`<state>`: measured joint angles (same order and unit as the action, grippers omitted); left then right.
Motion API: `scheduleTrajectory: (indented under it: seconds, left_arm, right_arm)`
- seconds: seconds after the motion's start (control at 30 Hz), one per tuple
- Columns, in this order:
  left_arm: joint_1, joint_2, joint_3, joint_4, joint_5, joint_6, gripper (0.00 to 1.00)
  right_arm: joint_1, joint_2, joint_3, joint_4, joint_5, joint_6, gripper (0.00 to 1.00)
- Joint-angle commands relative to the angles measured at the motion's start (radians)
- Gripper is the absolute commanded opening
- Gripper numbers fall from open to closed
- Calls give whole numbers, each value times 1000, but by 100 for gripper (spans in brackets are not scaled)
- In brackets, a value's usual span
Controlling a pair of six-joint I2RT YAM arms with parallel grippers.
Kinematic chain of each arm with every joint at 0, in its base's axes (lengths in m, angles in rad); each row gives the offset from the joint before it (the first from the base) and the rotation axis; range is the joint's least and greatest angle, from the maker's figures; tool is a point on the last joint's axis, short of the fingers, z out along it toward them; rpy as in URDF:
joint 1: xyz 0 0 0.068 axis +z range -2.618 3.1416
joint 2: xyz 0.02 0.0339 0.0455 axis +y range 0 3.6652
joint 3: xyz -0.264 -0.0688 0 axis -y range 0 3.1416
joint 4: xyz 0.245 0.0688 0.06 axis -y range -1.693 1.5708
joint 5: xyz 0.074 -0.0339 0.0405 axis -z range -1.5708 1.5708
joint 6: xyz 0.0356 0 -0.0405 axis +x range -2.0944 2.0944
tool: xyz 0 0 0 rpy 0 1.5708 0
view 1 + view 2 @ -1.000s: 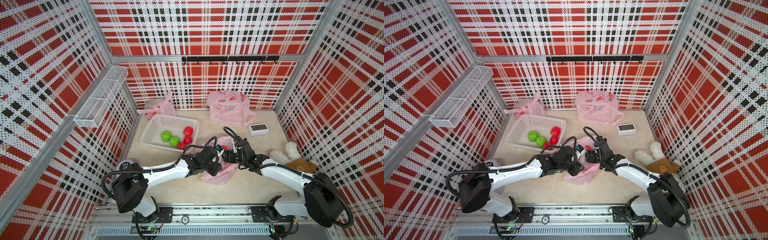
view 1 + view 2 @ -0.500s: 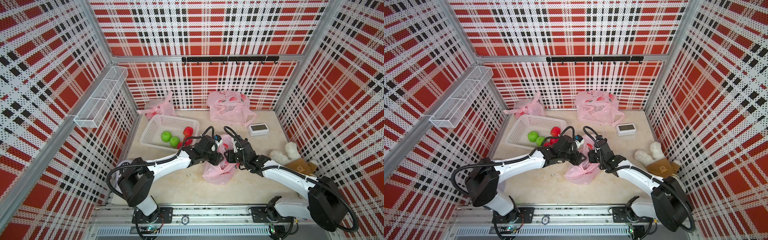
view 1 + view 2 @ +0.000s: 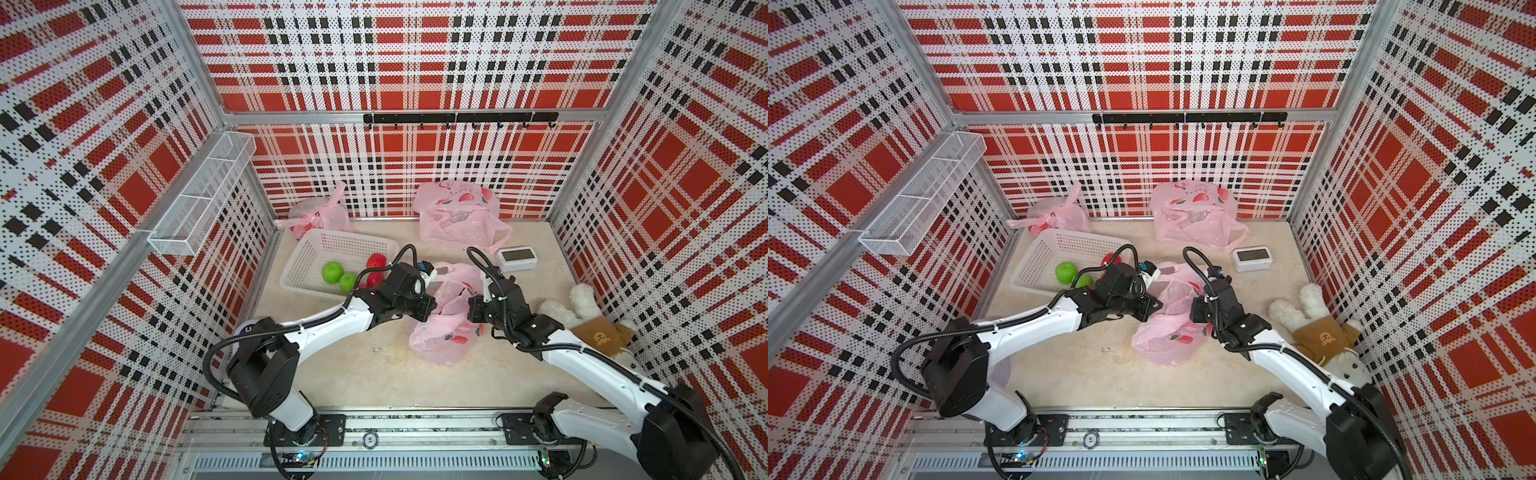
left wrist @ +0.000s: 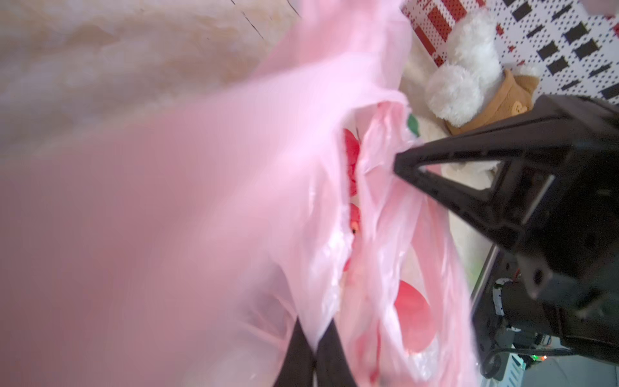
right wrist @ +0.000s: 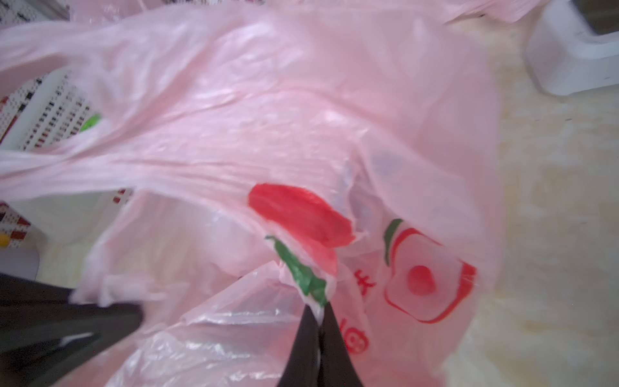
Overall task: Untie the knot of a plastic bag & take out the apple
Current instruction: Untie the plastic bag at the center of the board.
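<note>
A pink plastic bag [image 3: 444, 336] with red fruit prints lies mid-table, its upper film pulled up between my two grippers. The left gripper [image 3: 431, 306] is shut on a fold of the film, seen up close in the left wrist view [image 4: 315, 348]. From the opposite side, the right gripper [image 3: 472, 306] pinches a printed edge of the bag [image 5: 320, 311] and is shut too. The bag mouth gapes between them [image 4: 351, 201]. No knot shows. I cannot tell the apple from the red printing inside the film.
A white basket [image 3: 320, 249] with green and red fruit stands just behind the left arm. Two more pink bags [image 3: 316, 214] [image 3: 457, 216] lie at the back wall. A white clock [image 3: 517, 258] and a plush toy [image 3: 582, 311] sit to the right.
Both grippers have closed on the bag's film. The left gripper has moved back toward the basket, and the bag's top is now drawn up and stretched between the two.
</note>
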<state>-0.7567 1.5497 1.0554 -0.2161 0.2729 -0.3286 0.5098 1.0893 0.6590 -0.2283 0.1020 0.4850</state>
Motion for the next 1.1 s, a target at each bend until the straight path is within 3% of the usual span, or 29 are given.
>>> scheduleTrajectory:
  seconds: [0.0, 0.27, 0.4, 0.47, 0.57, 0.63, 0.7, 0.8, 0.9, 1.07]
  left_arm:
    - [37, -55, -43, -26, -11, -13, 0]
    - [58, 3, -191, 59, -31, -63, 0]
    - [55, 31, -213, 82, -22, -73, 0]
    - [53, 11, -203, 66, -34, -57, 16]
    - [47, -44, -175, 14, -102, 13, 42]
    - [47, -88, -156, -14, -124, 40, 47]
    - [42, -142, -145, -24, -136, 90, 48]
    - [14, -212, -137, -8, -162, 125, 46]
    - [-38, -247, -116, 21, -179, 155, 41]
    - [-98, -176, -56, 39, -174, 164, 36]
  right_arm:
    - [-78, -61, -25, -31, 0, -25, 0]
    - [-192, -80, -68, -100, -14, -66, 0]
    - [-208, -34, -122, -82, -102, -46, 0]
    - [-206, -13, -141, -63, -162, -13, 0]
    - [-189, -12, -147, -68, -196, 19, 25]
    - [-165, -38, -122, -111, -179, 20, 47]
    - [-131, -67, -72, -178, -150, 14, 58]
    - [-86, -105, -13, -264, -116, 10, 64]
    - [-61, -122, -1, -287, -139, 43, 64]
    - [-9, -118, -4, -236, -185, 106, 62]
